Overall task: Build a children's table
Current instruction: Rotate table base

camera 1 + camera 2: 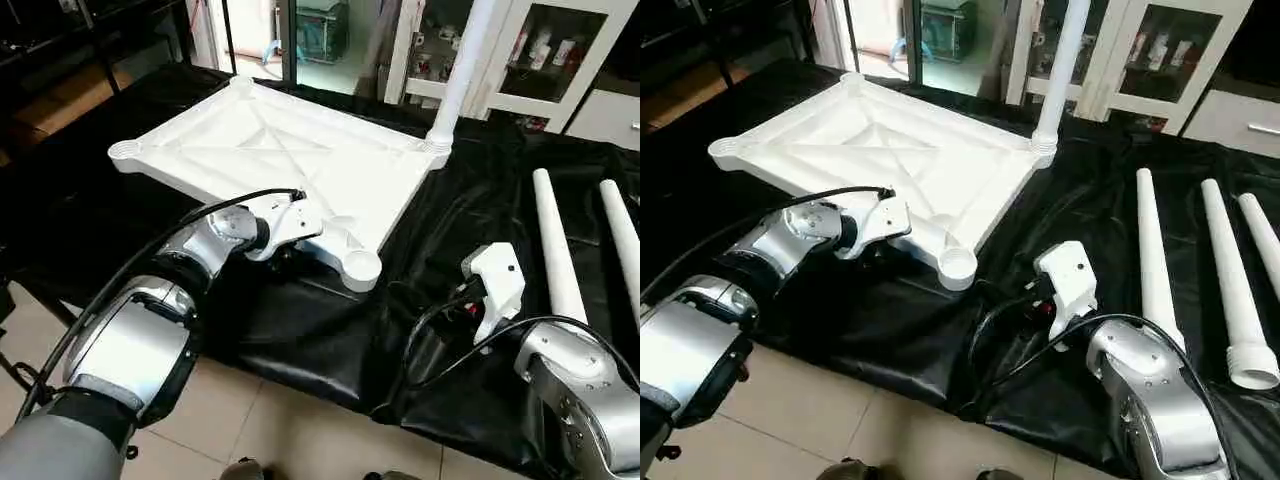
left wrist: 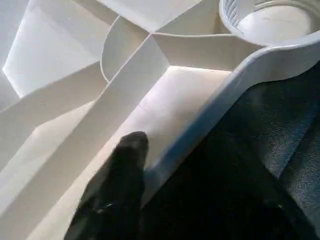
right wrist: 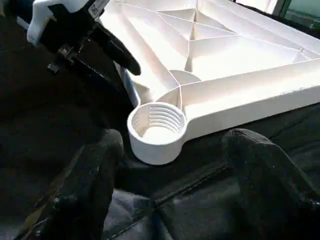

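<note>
Silver forearms, black cables, white wrist housings

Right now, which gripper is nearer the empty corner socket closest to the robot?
Left. The left gripper straddles the tabletop rim beside the socket; the right gripper hangs open, just short of it.

A plain white square plastic table top is shown, its underside crossed by an X pattern of raised ribs. The long tapered tube legs are the same unmarked white. The sheet covering the large work table is glossy black with pale highlights along its creases. Silver forearms are seen, ending in white wrist housings and black fingers. The floor tiles are beige.
</note>
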